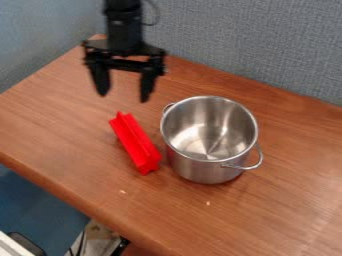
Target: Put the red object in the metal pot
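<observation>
Red object (134,143) on table (54,110) beside metal pot (210,139), hand (123,87) spread above, no readable writing

red object (134,143) flat beside upright metal pot (210,139)

Brown wood-grain table (80,125) fills most of the view, its front edge running diagonally from left to bottom right, a blue-grey textured wall (267,40) behind it, and below the edge a dark floor area with blurred pale clutter (100,240), unidentifiable.
</observation>
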Available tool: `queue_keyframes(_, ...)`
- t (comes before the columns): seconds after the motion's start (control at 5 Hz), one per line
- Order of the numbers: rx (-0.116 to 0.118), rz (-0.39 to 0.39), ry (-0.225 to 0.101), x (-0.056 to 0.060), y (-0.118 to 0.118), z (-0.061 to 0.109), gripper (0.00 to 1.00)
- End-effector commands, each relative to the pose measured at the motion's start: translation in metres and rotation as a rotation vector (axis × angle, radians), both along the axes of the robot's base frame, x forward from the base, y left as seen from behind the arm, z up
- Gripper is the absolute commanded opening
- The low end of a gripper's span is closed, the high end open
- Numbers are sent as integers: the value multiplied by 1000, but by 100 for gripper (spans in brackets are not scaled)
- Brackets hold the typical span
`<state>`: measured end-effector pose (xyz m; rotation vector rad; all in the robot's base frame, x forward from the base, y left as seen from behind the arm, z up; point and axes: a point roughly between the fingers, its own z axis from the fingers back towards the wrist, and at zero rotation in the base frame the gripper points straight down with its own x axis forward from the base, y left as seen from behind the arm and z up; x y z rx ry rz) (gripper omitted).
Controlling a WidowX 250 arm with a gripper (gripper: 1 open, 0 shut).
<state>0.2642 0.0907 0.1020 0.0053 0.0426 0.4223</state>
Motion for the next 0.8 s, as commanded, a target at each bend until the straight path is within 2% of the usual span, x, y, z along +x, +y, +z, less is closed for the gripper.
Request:
queue_keyframes(0.0,32,151,-66,-7,23,16,100)
queue_keyframes(0.2,36,255,-88,-11,31,20,100)
queue_keyframes(0.6,59,358,-55,2,5,-9,100)
